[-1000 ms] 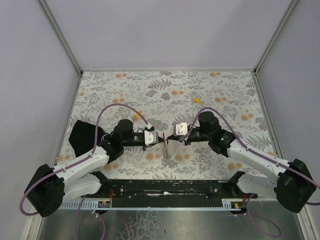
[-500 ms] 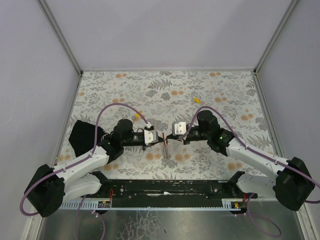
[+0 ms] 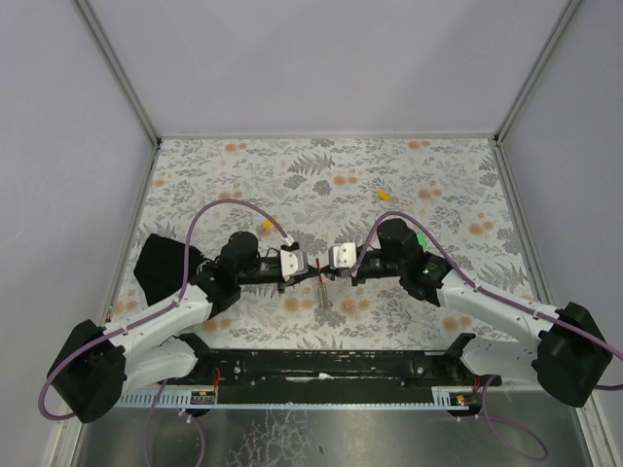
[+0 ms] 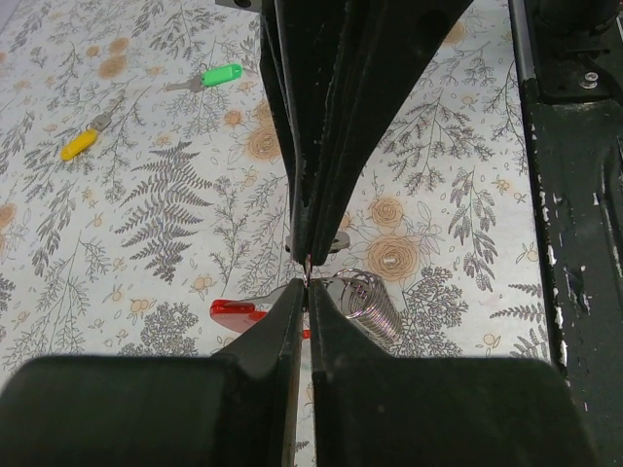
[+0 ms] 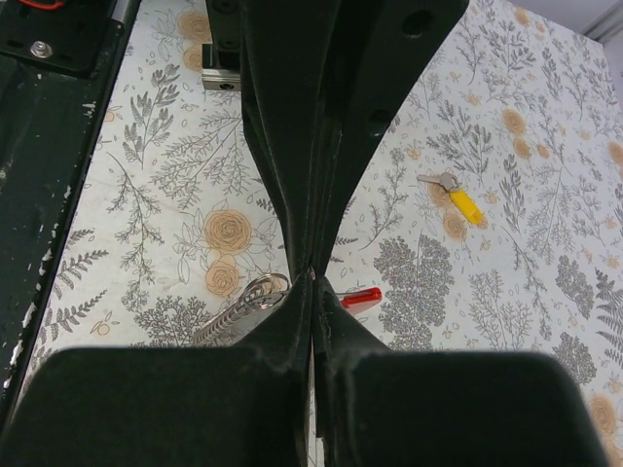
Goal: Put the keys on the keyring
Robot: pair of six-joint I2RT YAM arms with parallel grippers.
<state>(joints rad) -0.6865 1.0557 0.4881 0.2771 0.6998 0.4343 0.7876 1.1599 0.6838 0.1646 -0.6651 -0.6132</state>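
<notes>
The keyring (image 3: pixel 322 289) hangs between the two arms. Its red loop (image 4: pixel 234 313) is on one side of my left gripper (image 4: pixel 307 284) and its grey coiled piece (image 4: pixel 375 306) on the other. The left gripper is shut on it. My right gripper (image 5: pixel 313 275) is shut too, its tips pressed nose to nose against the left tips at the ring. Only a sliver of metal, seemingly a key's blade, shows between its tips. Loose keys lie on the cloth: a green one (image 4: pixel 219 75) and a yellow one (image 4: pixel 80 144).
A yellow key (image 3: pixel 384 195) lies farther back on the flowered cloth (image 3: pixel 438 175), and another (image 3: pixel 265 226) sits behind the left arm. The black base rail (image 3: pixel 321 365) runs along the near edge. Grey walls close in the table's sides and back.
The right gripper has slid a little to the left, closing the gap to the left gripper's tips. The left arm and the hanging keyring have stayed in place.
</notes>
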